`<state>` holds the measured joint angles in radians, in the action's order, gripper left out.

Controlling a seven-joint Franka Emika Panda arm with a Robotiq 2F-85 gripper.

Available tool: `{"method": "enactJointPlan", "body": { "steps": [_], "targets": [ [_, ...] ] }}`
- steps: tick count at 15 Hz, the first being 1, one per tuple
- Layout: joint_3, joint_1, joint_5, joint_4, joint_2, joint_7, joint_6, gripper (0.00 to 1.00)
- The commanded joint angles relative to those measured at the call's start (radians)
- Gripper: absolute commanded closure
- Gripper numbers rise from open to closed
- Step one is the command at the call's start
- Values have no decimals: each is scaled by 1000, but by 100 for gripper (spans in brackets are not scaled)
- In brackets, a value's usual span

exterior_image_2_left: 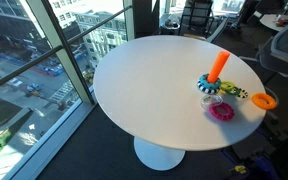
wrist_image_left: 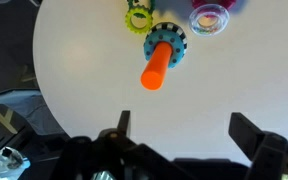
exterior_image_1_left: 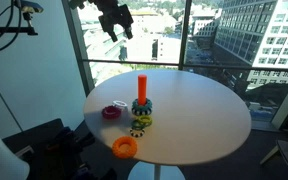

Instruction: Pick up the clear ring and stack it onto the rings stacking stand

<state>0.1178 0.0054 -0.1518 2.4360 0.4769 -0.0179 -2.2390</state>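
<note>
Up high hangs the black two-finger Robotiq gripper (exterior_image_1_left: pixel 120 34). In an exterior view its fingers point downward at a slight tilt. The jaws stand wide apart and hold nothing. In the wrist view the same gripper (wrist_image_left: pixel 184 128) shows its two dark fingers (wrist_image_left: pixel 122 122) coming in from the bottom edge, well separated. The blurred black body of the gripper sits beneath them, touching nothing.

White table (exterior_image_1_left: pixel 199 115); orange-and-teal rings stacking stand (exterior_image_1_left: pixel 141 90); magenta ring (exterior_image_1_left: pixel 104 112); orange ring (exterior_image_1_left: pixel 117 148); yellow-green ring (exterior_image_1_left: pixel 142 122).
</note>
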Motion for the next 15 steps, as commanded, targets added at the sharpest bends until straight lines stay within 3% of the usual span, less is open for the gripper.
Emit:
{"method": "enactJointPlan", "body": {
  "steps": [1, 7, 15],
  "targets": [
    [-11, 13, -7, -3, -1, -5, 3, 0],
    [-11, 16, -2, -7, -5, -4, 2, 0],
    [-21, 76, 82, -46, -89, 27, 26, 0]
  ]
}}
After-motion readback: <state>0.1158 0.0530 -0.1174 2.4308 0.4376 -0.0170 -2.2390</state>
